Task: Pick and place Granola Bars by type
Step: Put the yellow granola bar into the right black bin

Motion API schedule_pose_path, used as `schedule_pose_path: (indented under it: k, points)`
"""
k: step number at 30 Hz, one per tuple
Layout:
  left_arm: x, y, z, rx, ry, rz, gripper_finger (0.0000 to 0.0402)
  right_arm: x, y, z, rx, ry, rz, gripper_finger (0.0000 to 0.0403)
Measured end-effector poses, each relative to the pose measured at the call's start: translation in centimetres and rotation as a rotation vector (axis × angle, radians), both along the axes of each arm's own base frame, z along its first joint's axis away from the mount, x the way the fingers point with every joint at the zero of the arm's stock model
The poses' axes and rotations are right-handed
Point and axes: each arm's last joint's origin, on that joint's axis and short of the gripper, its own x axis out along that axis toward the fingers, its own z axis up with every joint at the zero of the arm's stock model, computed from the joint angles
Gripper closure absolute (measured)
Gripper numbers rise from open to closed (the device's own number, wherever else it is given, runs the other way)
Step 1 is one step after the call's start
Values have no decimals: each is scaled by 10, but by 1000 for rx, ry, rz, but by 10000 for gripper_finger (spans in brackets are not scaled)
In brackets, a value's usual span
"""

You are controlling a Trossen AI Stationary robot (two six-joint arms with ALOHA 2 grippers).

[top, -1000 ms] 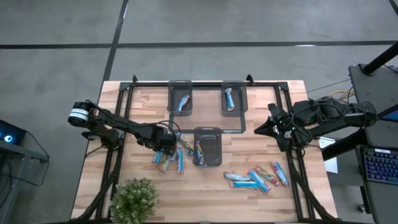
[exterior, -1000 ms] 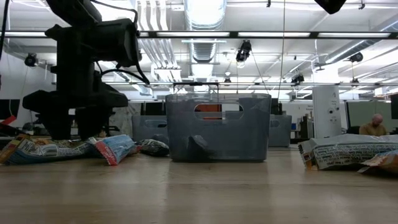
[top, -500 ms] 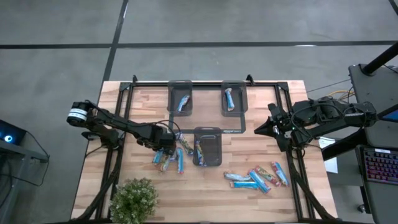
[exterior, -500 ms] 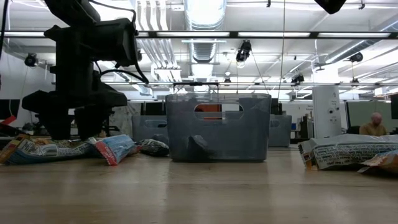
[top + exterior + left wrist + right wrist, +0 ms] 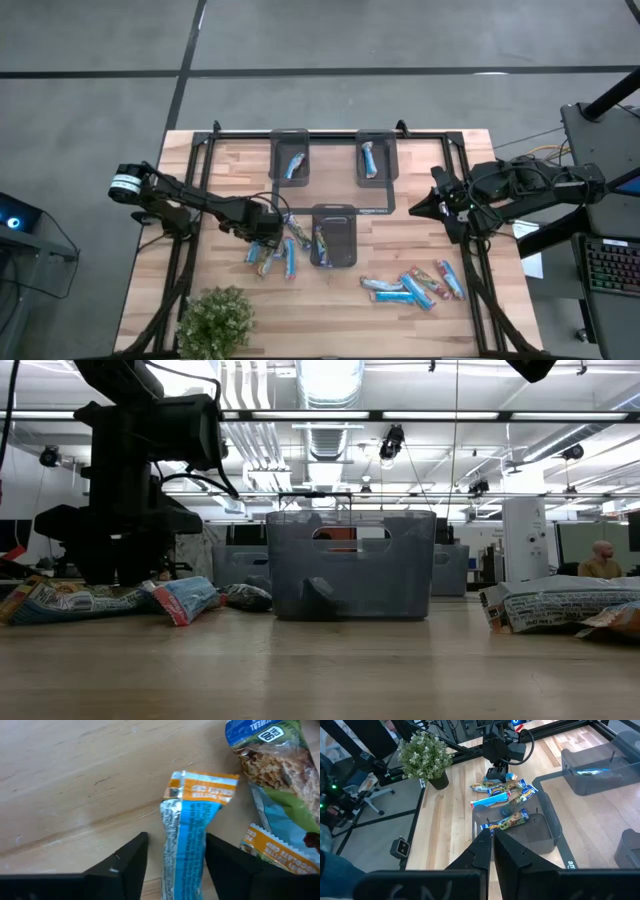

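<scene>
Left gripper (image 5: pixel 172 865) is down at the table (image 5: pixel 330 305), fingers spread, straddling one blue-wrapped bar with an orange end (image 5: pixel 192 827); the fingers look just clear of the wrapper on both sides, not pinching it. That bar lies flat on the wood at the edge of the left cluster of Granola Bars (image 5: pixel 275 250), on the side away from the near tray (image 5: pixel 335 212). The left wrist view shows more bars touching or overlapping right next to it, one with a green wrapper (image 5: pixel 285 805). Near tray holds one bar (image 5: pixel 321 240). The two far trays, left one (image 5: pixel 289 135) and right one (image 5: pixel 375 135), hold one blue bar each (image 5: pixel 295 165) (image 5: pixel 370 157). A second cluster (image 5: pixel 415 285) lies loose on the table toward the right side, well apart from the left gripper. Right gripper (image 5: pixel 491 840) is parked above the right edge of the table, fingers pressed together, nothing in them. A potted plant (image 5: pixel 213 320) sits at the near left corner. In the low view the left arm (image 5: pixel 125 490) stands over the bars at left (image 5: pixel 60 600).
</scene>
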Motion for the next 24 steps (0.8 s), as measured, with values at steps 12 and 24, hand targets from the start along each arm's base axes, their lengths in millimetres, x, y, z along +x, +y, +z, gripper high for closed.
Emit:
schedule_pose_path:
  k: [12, 24]
  points:
    - [0, -1, 0, -18, -1, -2, 311, 0, 0, 0, 0, 0, 0, 390]
    - [0, -1, 1, -22, -11, -7, 349, 0, 0, 0, 0, 0, 0, 390]
